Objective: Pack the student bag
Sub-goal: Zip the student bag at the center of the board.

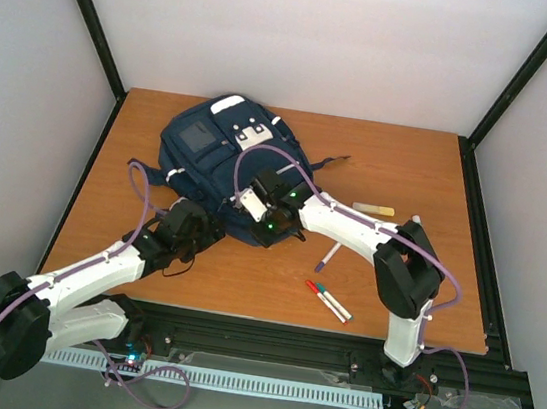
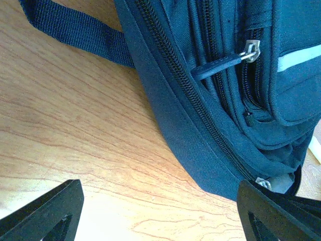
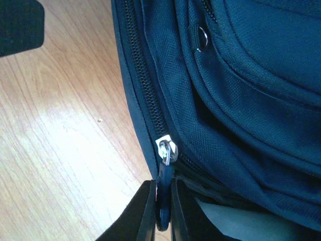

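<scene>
Navy-blue fabric backpack [image 1: 215,151] laid on wooden table [image 1: 408,182], upper centre.
At its near edge a dark zipper pull [image 3: 165,169] is pinched by the closed right gripper [image 3: 163,190]; the left gripper [image 2: 160,187] is held wide open, empty, just beside the backpack.

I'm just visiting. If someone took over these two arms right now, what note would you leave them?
Right end effector: shut on the zipper pull at the near edge of the student bag.
Left end effector: open beside the bag, holding nothing.
Purple marker, two more markers and a yellow highlighter lie on the table, outside it.
Done: pull gripped.
To do: unzip, load pens.
</scene>
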